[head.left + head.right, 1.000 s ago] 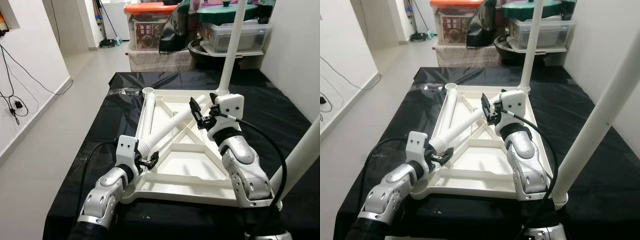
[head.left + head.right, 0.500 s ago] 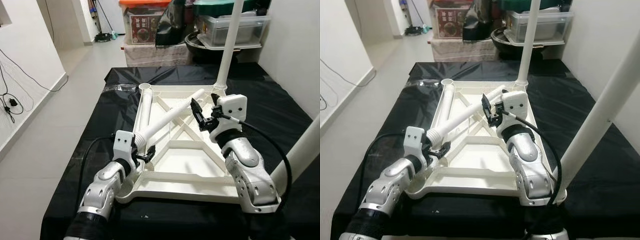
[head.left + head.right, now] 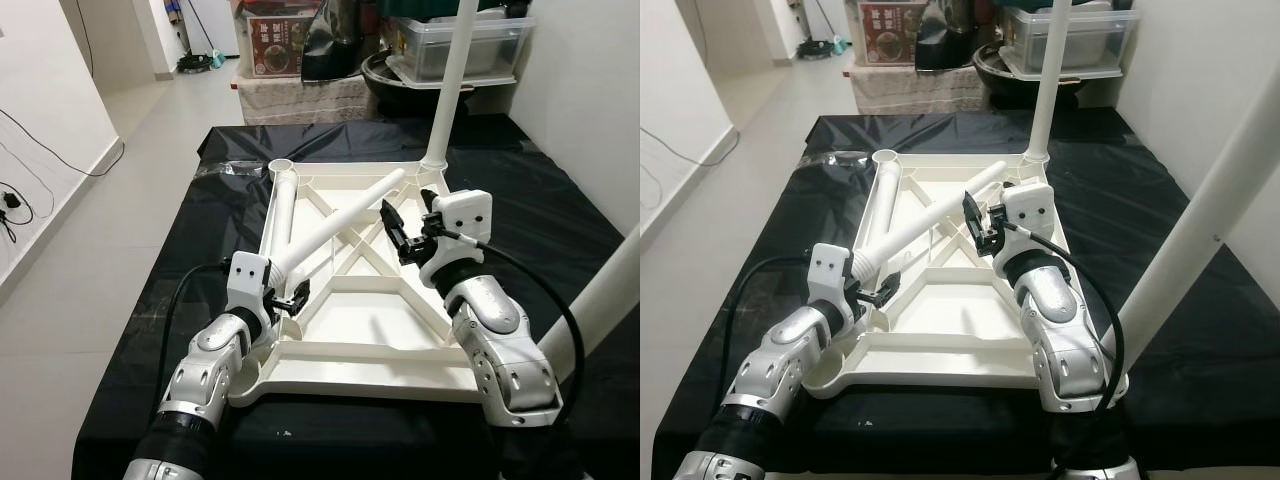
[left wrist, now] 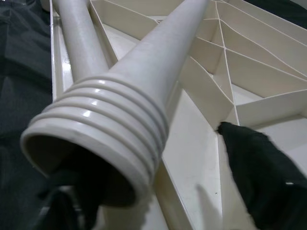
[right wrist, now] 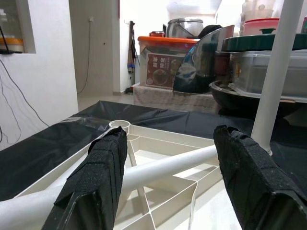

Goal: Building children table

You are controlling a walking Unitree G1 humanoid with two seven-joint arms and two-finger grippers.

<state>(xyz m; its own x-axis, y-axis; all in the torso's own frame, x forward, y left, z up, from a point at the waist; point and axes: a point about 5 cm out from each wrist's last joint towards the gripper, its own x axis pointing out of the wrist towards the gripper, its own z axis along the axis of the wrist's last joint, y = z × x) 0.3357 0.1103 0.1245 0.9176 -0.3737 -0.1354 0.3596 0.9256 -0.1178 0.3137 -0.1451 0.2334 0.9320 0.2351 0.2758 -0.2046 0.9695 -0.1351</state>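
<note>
The white tabletop [image 3: 372,322] lies upside down on a black cloth. One loose white leg [image 3: 345,215] slants across its ribs. The leg's threaded end [image 4: 103,124] sits between the spread fingers of my left gripper [image 3: 286,297], by the near left rim. One finger lies dark at the leg's hollow mouth. The other finger [image 4: 259,177] stands apart from the leg. My right gripper [image 3: 398,232] hovers open over the upper half of that leg, which passes low between its fingers [image 5: 98,182].
A second loose leg [image 3: 280,200] lies along the left rim. Two legs stand upright in the tabletop's corners, one far right [image 3: 450,90] and one near right [image 3: 605,305]. Storage boxes [image 3: 460,40] crowd the back. Bare floor [image 3: 90,220] lies left of the cloth.
The head camera has shifted, so the scene sits higher and closer. My left gripper and the leg's threaded end have edged slightly farther along the left rim. The right gripper stays open above the leg.
</note>
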